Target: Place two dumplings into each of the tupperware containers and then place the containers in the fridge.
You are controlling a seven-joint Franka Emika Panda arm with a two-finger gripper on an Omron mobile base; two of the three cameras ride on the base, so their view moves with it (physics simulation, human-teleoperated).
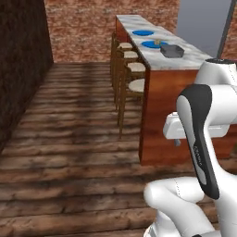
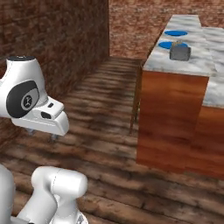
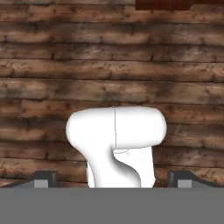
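A grey tupperware container (image 1: 172, 51) (image 2: 180, 53) stands on the marble island counter (image 1: 185, 62) (image 2: 192, 65), near its end. Just behind it lies a round blue plate (image 1: 150, 45) (image 2: 167, 45) with a tan dumpling (image 1: 157, 41) (image 2: 178, 43) on it. The grey fridge (image 1: 201, 23) with a long dark handle rises behind the counter. My gripper (image 1: 177, 141) (image 2: 41, 134) (image 3: 113, 179) hangs low over the wooden floor, well short of the counter and pointing down. It is open, its fingertips (image 3: 43, 178) wide apart with nothing between them.
A second blue plate (image 1: 142, 32) (image 2: 176, 33) lies further back on the counter. Several wooden stools (image 1: 132, 69) line the counter's left side. A dark brick wall (image 1: 18, 69) runs along the left, with open plank floor (image 1: 78, 129) between it and the island.
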